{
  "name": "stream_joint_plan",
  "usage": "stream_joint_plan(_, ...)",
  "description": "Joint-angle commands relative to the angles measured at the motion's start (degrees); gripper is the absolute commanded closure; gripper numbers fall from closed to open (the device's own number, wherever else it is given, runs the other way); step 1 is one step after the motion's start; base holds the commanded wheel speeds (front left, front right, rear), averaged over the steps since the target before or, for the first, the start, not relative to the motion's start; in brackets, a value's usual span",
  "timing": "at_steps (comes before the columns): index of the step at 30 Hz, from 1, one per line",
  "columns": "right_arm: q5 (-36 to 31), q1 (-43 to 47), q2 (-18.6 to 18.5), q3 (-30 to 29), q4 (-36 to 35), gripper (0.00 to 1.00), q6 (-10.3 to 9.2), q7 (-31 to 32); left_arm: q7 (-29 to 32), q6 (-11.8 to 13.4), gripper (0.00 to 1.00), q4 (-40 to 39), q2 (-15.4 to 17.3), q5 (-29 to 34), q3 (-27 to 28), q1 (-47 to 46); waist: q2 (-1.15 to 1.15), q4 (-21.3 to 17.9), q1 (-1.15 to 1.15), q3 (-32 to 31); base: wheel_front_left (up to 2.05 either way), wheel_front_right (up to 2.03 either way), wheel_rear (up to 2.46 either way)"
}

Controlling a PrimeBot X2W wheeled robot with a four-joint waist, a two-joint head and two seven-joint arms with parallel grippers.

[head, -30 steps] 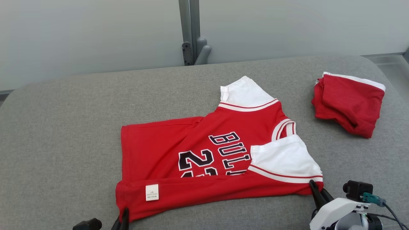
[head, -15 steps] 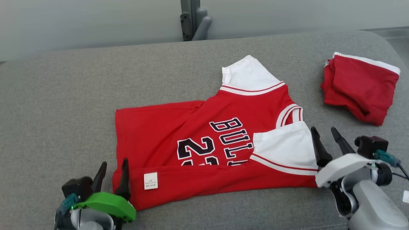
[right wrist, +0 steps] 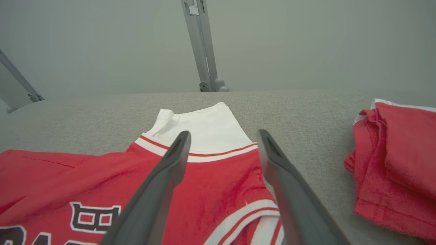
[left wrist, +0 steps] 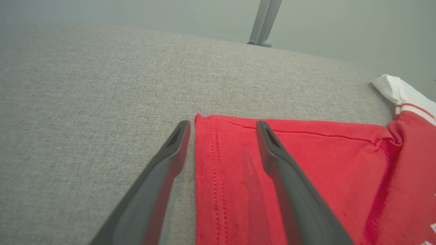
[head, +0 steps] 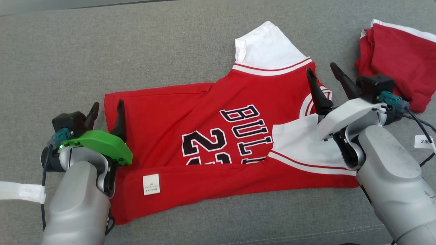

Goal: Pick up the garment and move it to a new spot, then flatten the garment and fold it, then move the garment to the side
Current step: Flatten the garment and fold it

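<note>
The garment (head: pixel 204 136) is a red jersey with white sleeves and black lettering, lying on the grey cushion with its near edge folded over so a white label faces up. My left gripper (head: pixel 106 106) hovers open over the jersey's left hem corner (left wrist: pixel 218 143), one finger off the cloth, one above it. My right gripper (head: pixel 323 75) is open above the collar and far shoulder (right wrist: pixel 221 170), holding nothing.
A folded red and white piece of clothing (head: pixel 398 54) lies at the far right of the cushion (head: pixel 136 51), also in the right wrist view as the red bundle (right wrist: pixel 395 163). A grey post (right wrist: pixel 201 44) stands behind the cushion's far edge. A white strap (head: pixel 20 192) lies at lower left.
Both grippers let go of the jersey's folded near edge, opened, and moved up over the garment. The head camera tilted down, shifting the whole picture.
</note>
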Motion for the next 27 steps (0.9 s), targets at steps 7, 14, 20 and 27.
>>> stream_joint_plan(7,-0.2,-8.8,-1.1,4.5,4.6,0.00,-0.07,0.0,0.0,0.1,0.00,7.7,0.5,-0.7,-1.1,-8.3,0.00,0.2,0.00,4.9,0.00,0.00,0.00)
stream_joint_plan(14,0.9,-14.2,-2.2,7.1,7.4,0.00,-0.08,0.0,0.1,0.2,0.00,12.0,-0.6,-1.1,-1.8,-11.3,0.00,1.3,0.00,6.1,0.00,0.00,0.00)
stream_joint_plan(20,2.8,-19.7,-3.2,10.9,11.3,0.00,-0.08,2.3,0.1,0.2,0.85,12.0,-1.4,-0.9,-3.0,-13.2,0.00,2.7,0.00,7.6,0.00,0.00,0.00)
stream_joint_plan(27,6.0,-26.5,-4.6,13.7,16.0,0.00,-0.08,7.4,0.0,0.1,1.00,10.0,-2.1,-1.5,-5.4,-15.4,0.00,4.8,0.00,9.5,0.00,0.00,0.00)
